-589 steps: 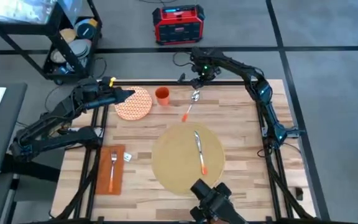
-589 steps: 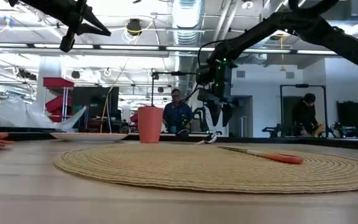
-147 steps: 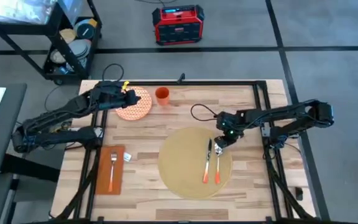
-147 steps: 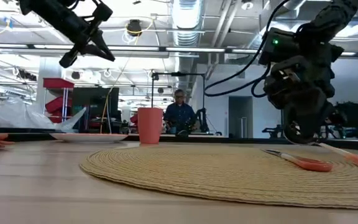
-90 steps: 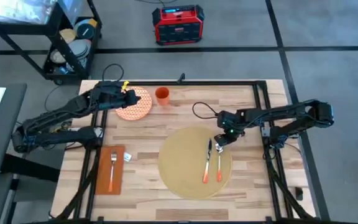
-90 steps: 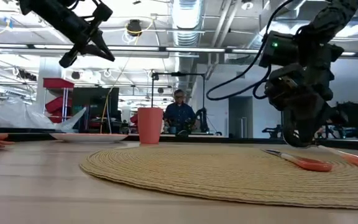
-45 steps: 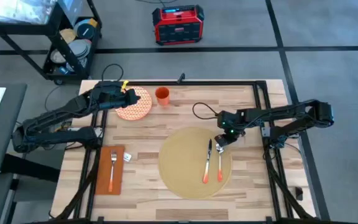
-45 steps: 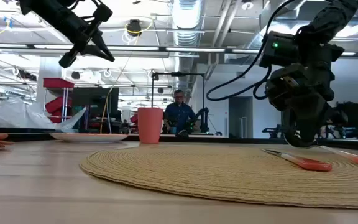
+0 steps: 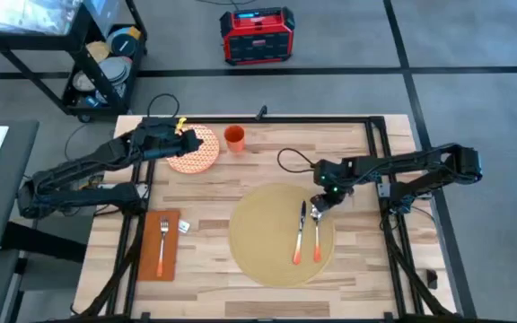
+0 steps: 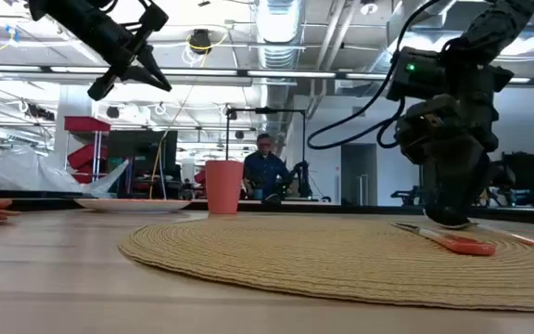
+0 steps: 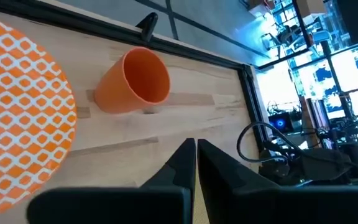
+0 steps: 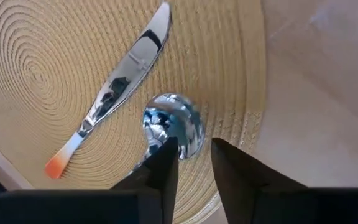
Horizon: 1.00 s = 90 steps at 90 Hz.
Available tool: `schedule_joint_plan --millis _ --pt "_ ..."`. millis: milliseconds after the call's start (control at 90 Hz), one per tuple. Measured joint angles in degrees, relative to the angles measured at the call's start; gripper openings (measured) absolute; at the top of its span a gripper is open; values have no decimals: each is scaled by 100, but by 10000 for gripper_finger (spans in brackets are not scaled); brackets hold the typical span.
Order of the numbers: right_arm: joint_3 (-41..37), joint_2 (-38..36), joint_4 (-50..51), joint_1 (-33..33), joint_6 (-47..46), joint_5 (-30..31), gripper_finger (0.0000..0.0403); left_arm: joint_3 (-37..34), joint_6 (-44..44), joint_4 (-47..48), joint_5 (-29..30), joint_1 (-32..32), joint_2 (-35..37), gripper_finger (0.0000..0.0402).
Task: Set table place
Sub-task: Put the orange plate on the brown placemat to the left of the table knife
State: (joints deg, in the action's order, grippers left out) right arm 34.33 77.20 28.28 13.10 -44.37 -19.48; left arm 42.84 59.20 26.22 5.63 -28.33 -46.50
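Beyond the counter [image 9: 366,269] we see a workshop floor with a red box and a black cart in the high view, and a person far off in the low view. We take the round tan placemat [image 9: 263,238] as our landmark; it lies flat on the light wood planks. On the placemat's right half lie a knife [image 9: 300,231] and a spoon [image 9: 317,235], side by side, both orange-handled. The right end effector [image 9: 319,205] hangs low over the spoon's bowl [image 12: 168,129], its fingers [image 12: 163,163] a little apart with nothing clamped between them, so we judge the spoon has been let go. The left end effector [image 9: 187,138] hovers up-left of the placemat, above the patterned plate [image 9: 196,154], its fingers together and empty. The orange cup [image 9: 234,137] stands beyond the placemat, just beside the plate; a fork [image 9: 162,244] rests on the orange napkin [image 9: 161,245] to the placemat's left. The placemat looks woven, light and floppy, so we would drag it by its rim rather than lift it. The plate seems stiff and possibly breakable; we would pinch its rim.
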Motion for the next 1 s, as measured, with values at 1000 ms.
schedule_joint_plan --millis 1000 --pt "804 -899 681 2101 1359 163 87 1631 -4319 1915 46 -2374 -3451 0"
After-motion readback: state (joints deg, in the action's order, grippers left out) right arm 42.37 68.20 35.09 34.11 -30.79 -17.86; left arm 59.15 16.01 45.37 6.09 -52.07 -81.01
